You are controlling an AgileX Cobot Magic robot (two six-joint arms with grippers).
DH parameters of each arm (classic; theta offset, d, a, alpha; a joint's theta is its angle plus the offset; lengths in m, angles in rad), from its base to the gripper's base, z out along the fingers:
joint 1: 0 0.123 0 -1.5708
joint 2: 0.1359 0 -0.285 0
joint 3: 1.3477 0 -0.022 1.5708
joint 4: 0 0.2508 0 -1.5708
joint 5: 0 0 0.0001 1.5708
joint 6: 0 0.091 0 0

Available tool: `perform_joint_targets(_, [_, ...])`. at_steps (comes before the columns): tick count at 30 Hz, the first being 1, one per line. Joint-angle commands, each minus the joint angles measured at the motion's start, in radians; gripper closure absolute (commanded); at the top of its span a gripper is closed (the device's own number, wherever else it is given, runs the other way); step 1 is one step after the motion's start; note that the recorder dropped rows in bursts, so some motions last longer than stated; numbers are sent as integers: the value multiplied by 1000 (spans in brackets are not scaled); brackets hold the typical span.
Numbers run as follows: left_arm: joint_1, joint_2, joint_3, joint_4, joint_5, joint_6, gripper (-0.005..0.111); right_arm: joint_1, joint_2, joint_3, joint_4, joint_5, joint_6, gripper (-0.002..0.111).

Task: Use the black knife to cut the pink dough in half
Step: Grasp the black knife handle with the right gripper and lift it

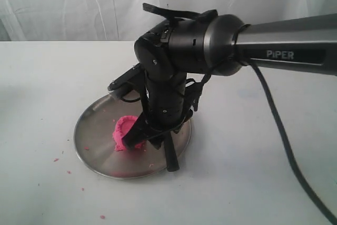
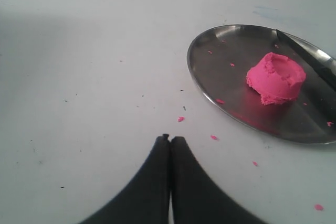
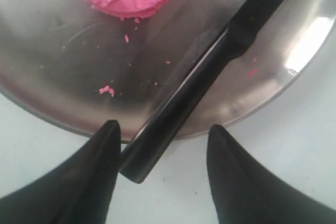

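One pink dough (image 1: pixel 126 133) lay as a whole lump on the steel plate (image 1: pixel 95 130), a little left of the centre of the exterior picture, with a dent in its top and no cut visible. Small pink crumbs (image 1: pixel 56 159) were scattered on the white worktop (image 1: pixel 42 88) at the lower left. The left hand (image 2: pixel 169 139) appeared only in its own wrist picture, low in the middle, its two fingers pressed together with nothing between them, well apart from the plate at the upper right of that picture.

Toward the middle of the exterior picture, the right hand (image 3: pixel 163 129) hung over the near rim of the plate. In the right wrist picture its fingers stood wide, one on each side of the end of the black knife (image 3: pixel 210 72), which lay across the plate and stuck out over the rim. No finger seemed to touch the handle.

For a good grasp, I think the hand should come lower, with the handle centred between the fingers, and close firmly, because the slim handle could roll or slip. After this the blade should be placed over the middle of the dent and pressed straight down.
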Motion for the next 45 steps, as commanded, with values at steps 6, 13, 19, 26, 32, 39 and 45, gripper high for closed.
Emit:
perform_joint_targets(6, [-5, -5, 3, -12, -2, -1, 107, 33, 58, -15, -95, -20, 66, 60])
perform_joint_targets(13, [-5, -5, 3, -12, -2, -1, 107, 33, 97, -15, -132, -23, 90, 60])
perform_joint_targets(19, [-5, -5, 3, -12, -2, -1, 107, 33, 135, -15, -132, -19, 90, 61])
perform_joint_targets(26, [-5, -5, 3, -19, -2, -1, 107, 33, 144, -15, -194, -10, 142, 68])
perform_joint_targets(32, [-5, -5, 3, -19, -2, -1, 107, 33, 144, -15, -198, 11, 151, 84])
perform_joint_targets(39, [-5, -5, 3, -19, -2, -1, 107, 33, 144, -15, -205, 11, 182, 90])
perform_joint_targets(45, [-5, -5, 3, -19, -2, -1, 107, 33, 144, -15, -236, -1, 267, 103])
